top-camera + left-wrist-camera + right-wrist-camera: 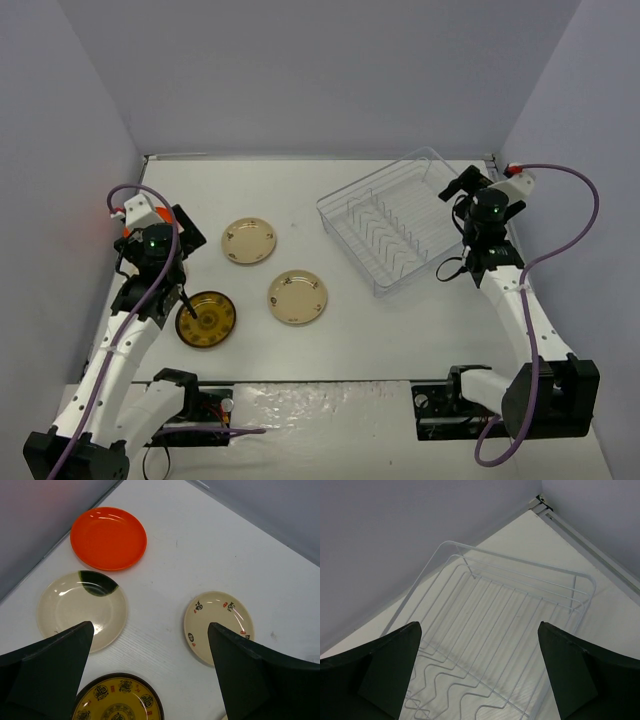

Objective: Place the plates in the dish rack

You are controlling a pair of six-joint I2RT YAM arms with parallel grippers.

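On the left half of the table (400, 330), all five plates lie flat and apart from one another, so you are at the very start: nothing is in the dish rack (395, 235) yet, which sits empty on the right side with its dividers bare. Your left gripper (150, 625) hangs with its jaws spread wide and nothing between them, high above the table near the brown plate (117, 700). Beyond it are the two speckled cream plates (218, 625), the cream plate (82, 610) with a green patch and the orange plate (108, 538) by the wall. The orange one shows whole only in the left wrist view. Your right gripper (479, 623) is equally wide and empty, poised high by the rack's far right end. The step in hand looks like the first pick, probably the brown plate. Because it lies flat, you will likely need to bring one finger under its rim and pinch the edge, then tip it upright. The rack is well apart from the left arm, so expect a long reach or a pass to the right.
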